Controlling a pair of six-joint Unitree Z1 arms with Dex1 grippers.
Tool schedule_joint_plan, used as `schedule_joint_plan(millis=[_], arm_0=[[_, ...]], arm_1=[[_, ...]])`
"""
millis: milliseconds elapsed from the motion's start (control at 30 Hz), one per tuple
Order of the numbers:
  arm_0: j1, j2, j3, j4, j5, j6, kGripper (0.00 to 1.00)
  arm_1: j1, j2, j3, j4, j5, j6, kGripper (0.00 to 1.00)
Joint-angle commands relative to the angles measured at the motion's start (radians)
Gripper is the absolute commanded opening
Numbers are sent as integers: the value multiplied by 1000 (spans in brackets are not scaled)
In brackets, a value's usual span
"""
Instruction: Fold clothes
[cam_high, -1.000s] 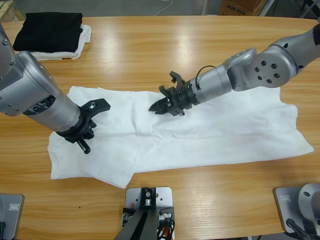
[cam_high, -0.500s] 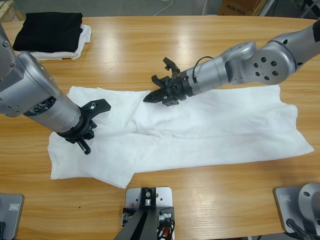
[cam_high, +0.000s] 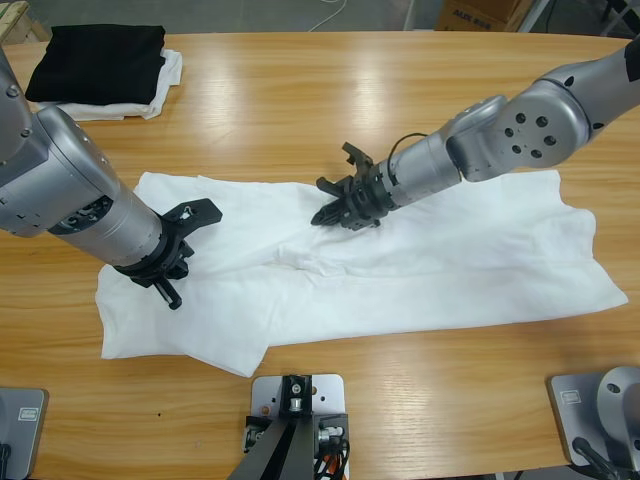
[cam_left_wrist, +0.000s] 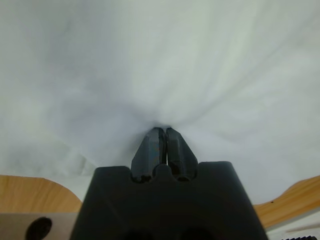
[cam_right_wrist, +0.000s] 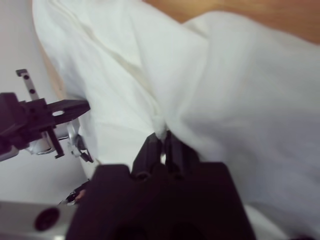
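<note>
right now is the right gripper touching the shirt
Touching: in the right wrist view the right gripper is shut on a fold of the shirt.

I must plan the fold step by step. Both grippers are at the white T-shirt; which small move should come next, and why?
Probably the right gripper should lift its pinch a little. Its jaws are closed on a ridge of the T-shirt near the middle, and the left gripper is shut on the cloth too. The shirt lies flat on the table, so raising it would free fabric to fold.

Black garment (cam_high: 98, 60) far corner — rest passable.
</note>
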Motion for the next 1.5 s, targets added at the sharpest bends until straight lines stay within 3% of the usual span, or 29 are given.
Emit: schedule_joint_plan(millis=[33, 67, 100, 133, 167, 200, 367, 500, 1100, 1367, 1500], arm_0=[[-7, 48, 39, 0, 12, -18, 0], [-6, 47, 40, 0, 12, -18, 0], [-7, 48, 40, 0, 12, -18, 0], [-7, 48, 40, 0, 12, -18, 0], [-7, 48, 40, 0, 12, -18, 0], [-7, 49, 40, 0, 12, -18, 0], [-7, 51, 35, 0, 12, -18, 0], [-7, 48, 37, 5, 12, -20, 0], [-11, 51, 27, 5, 13, -30, 0], [-17, 51, 29, 5, 12, -31, 0], [-23, 48, 32, 5, 12, -31, 0]], arm_1=[[5, -112, 8, 51, -101, 6, 905], [5, -160, 10, 52, -115, -2, 953], [7, -211, 10, 60, -132, -9, 934], [13, -261, 10, 72, -141, -15, 707], [23, -305, 8, 87, -150, -19, 236], [34, -332, 7, 97, -158, -27, 0], [99, -243, 13, 97, -88, -48, 0], [135, -145, 14, 3, -26, -46, 0], [203, -18, 184, -167, -10, 46, 0], [203, -65, 219, -197, -36, 56, 0], [202, -240, 218, -98, -100, 46, 0]])
